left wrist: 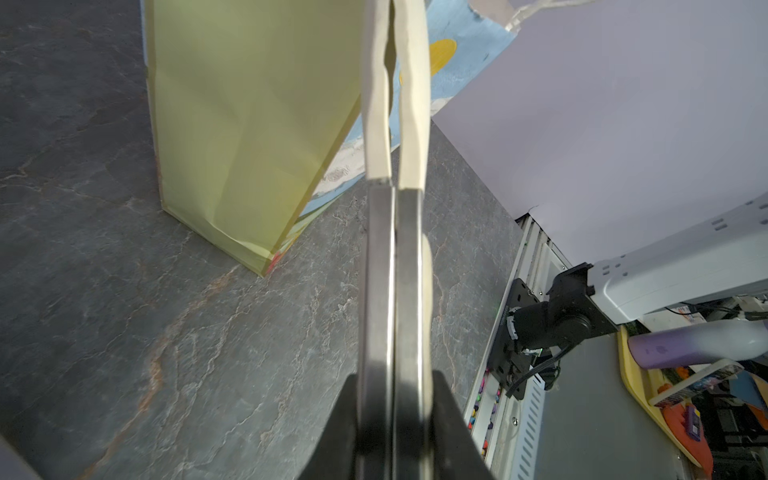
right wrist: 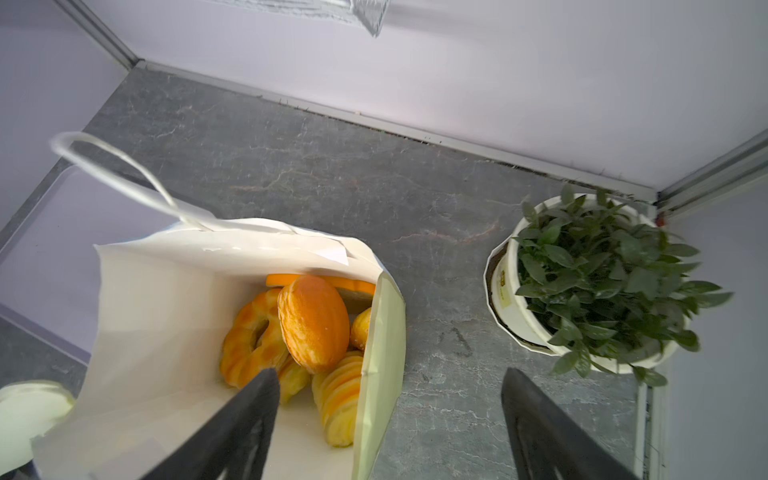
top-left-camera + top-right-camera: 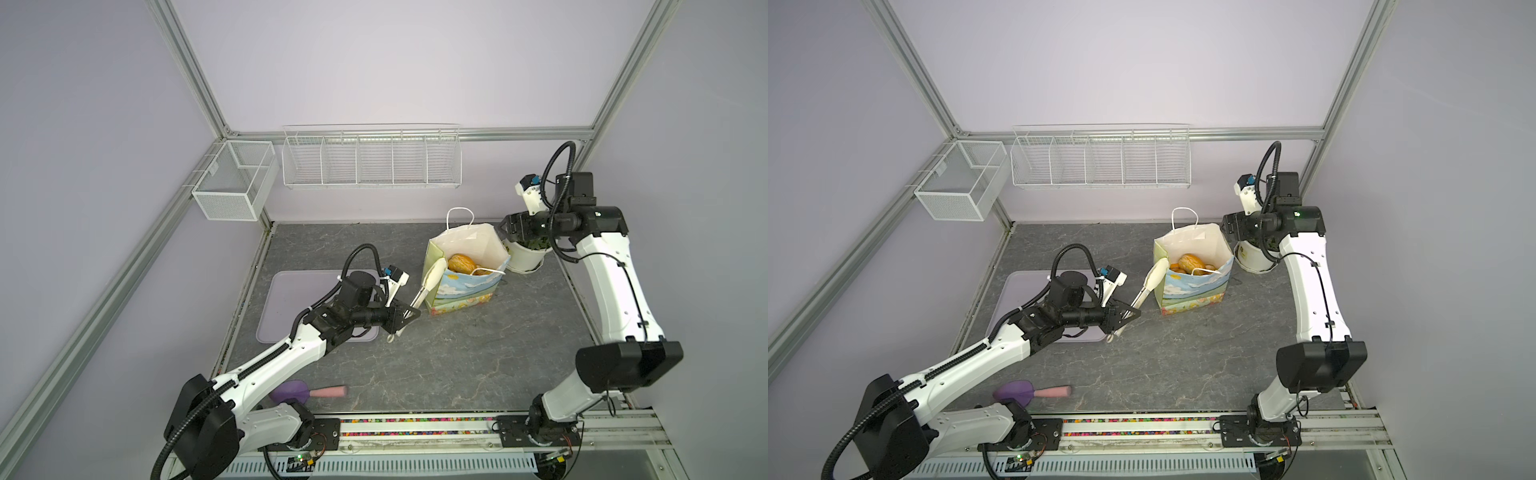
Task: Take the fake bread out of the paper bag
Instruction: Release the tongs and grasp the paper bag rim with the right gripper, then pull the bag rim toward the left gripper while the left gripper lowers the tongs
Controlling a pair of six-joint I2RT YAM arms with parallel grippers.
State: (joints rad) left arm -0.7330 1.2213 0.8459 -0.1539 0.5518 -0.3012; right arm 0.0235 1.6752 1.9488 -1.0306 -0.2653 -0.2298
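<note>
Pinching cream-tipped steel tongs (image 3: 422, 293), left gripper (image 3: 407, 316) faces the paper bag (image 3: 465, 286); right gripper (image 2: 390, 374) stands spread.

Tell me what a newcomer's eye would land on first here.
The open paper bag mid-table, with orange fake bread piled inside. The left claw is shut on cream-tipped tongs whose tips reach up beside the bag's rim; the right claw hangs open above the bag's other side, near a potted plant.

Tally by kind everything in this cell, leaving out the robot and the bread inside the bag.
paper bag: 1
tongs: 1
potted plant: 1
tray: 1
scoop: 1
mesh basket: 1
wire rack: 1
Total: 7
</note>
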